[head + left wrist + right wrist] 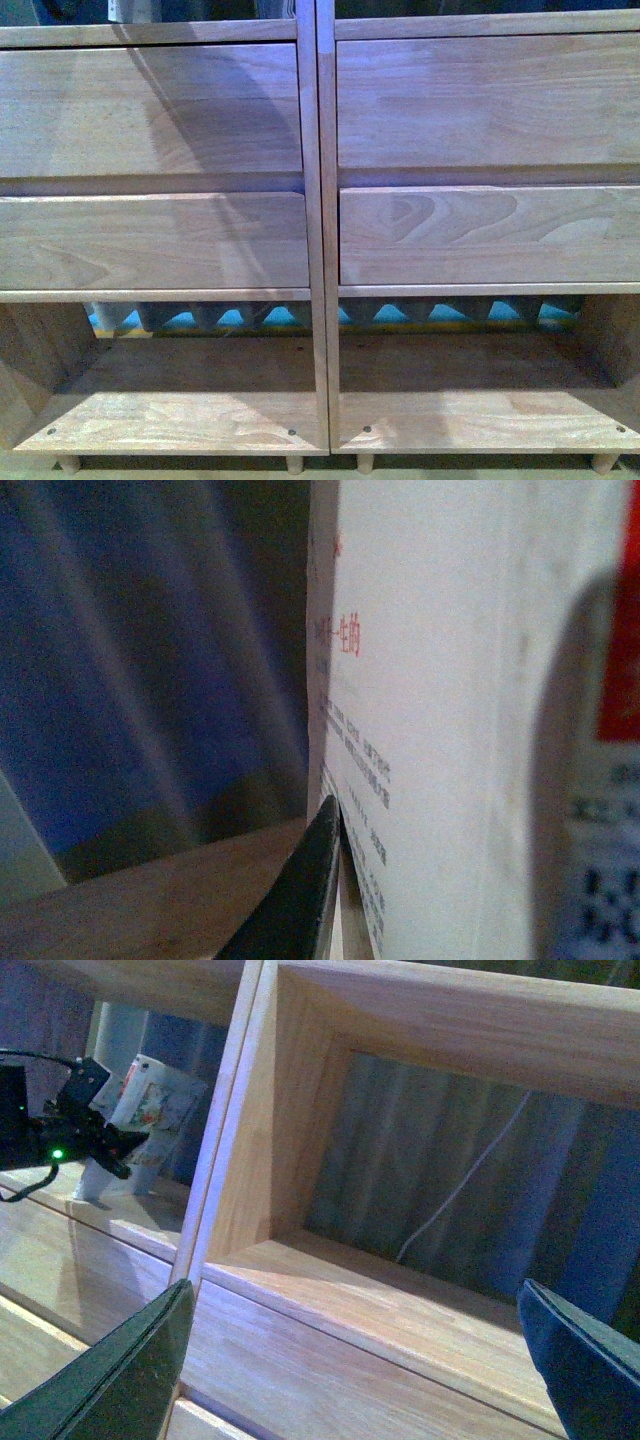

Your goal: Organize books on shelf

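- Front view: the shelf (320, 240) fills the frame, 2 columns side by side. Each has 2 wide drawer fronts (150, 110) stacked above an open compartment, and short peg legs (295, 464) show underneath.
- Right wrist view: the right hand (350, 1380) is spread wide, its 2 dark fingers well apart. It faces an open compartment with a white cable (460, 1185) hanging behind.
- Across the upright divider, in the neighbouring compartment, the books (155, 1105) stand on the board, leaning. The left hand (115, 1150) is right up against them.
- Left wrist view: very close on a white cover with red and dark print. 1 dark fingertip (315, 880) touches the cover's edge above a wooden board.
- Whether the left hand is actually gripping, the pictures cannot tell.
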Available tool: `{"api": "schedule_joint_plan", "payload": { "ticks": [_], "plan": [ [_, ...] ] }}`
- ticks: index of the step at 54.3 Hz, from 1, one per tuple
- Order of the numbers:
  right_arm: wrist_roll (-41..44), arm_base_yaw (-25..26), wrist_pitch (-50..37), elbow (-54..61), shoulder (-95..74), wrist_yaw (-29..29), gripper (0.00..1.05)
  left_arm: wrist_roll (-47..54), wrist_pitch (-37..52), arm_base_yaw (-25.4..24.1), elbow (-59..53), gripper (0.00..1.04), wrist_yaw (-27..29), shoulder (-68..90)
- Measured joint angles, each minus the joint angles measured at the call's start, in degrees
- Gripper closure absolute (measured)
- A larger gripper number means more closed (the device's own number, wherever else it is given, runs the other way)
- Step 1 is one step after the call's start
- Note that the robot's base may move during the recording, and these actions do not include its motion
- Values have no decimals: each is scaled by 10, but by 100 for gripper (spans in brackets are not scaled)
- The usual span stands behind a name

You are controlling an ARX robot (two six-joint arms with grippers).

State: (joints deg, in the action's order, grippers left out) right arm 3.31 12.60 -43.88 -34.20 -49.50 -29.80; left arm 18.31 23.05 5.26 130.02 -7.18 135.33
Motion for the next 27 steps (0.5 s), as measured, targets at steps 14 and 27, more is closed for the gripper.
{"api": "schedule_joint_plan", "payload": {
  "ticks": [14, 27],
  "plan": [
    [0, 0, 0, 0, 0, 0, 7, 16, -38, 28, 103, 88, 0, 57],
    [0, 0, 0, 0, 0, 0, 7, 15, -70, 50, 174, 88, -3, 95]
  ]
}}
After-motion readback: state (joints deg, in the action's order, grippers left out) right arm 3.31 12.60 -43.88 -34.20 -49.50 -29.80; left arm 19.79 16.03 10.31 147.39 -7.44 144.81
